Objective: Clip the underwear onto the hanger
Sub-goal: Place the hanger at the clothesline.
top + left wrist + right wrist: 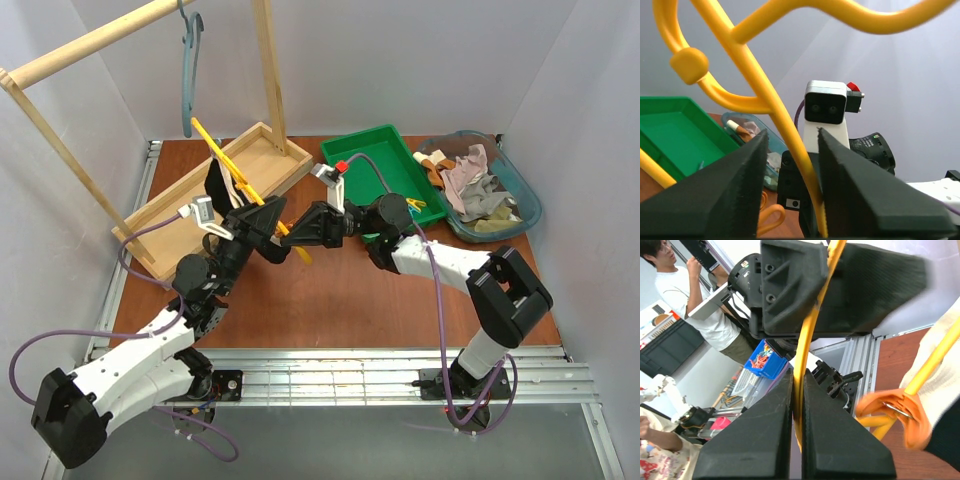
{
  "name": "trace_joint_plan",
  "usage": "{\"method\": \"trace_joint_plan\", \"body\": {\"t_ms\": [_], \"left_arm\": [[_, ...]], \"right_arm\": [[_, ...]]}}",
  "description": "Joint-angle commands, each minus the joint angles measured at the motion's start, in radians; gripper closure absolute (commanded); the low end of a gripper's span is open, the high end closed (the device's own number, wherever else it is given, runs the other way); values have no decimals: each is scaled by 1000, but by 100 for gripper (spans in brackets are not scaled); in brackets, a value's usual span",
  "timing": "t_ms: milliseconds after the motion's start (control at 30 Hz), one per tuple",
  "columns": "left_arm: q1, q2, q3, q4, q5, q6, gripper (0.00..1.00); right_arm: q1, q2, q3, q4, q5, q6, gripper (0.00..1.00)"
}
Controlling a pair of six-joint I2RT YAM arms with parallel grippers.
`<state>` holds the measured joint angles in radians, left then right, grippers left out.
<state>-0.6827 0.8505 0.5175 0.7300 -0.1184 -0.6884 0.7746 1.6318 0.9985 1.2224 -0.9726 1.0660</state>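
Note:
The yellow hanger (213,147) slants from the wooden tray down to the middle of the table, held in the air. The black underwear (221,185) with its cream waistband (934,342) hangs on its far part, next to an orange clip (900,412). My right gripper (299,229) (798,372) is shut on the hanger's thin bar (807,335). Facing it, my left gripper (271,228) (792,134) straddles the same bar (762,85). Its jaws stand partly open: the bar touches the right finger (850,175), with a gap to the left one.
A wooden rack (268,60) with a grey-blue hanger (188,80) stands at the back left on its tray base (292,150). A green tray (385,160) and a teal basket (528,200) of mixed clothes sit at the back right.

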Motion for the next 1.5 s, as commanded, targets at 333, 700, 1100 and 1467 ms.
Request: {"method": "trace_joint_plan", "body": {"t_ms": [333, 700, 1100, 1467], "left_arm": [[6, -140, -74, -171, -76, -77, 100], [6, -350, -56, -443, -217, -51, 100], [245, -15, 355, -547, -51, 7, 100], [664, 185, 487, -437, 407, -209, 100]], "right_arm": [[11, -4, -18, 68, 9, -58, 59], [11, -107, -118, -87, 70, -236, 32], [-15, -328, -257, -300, 209, -435, 27], [-24, -487, -342, -435, 325, -552, 26]]}}
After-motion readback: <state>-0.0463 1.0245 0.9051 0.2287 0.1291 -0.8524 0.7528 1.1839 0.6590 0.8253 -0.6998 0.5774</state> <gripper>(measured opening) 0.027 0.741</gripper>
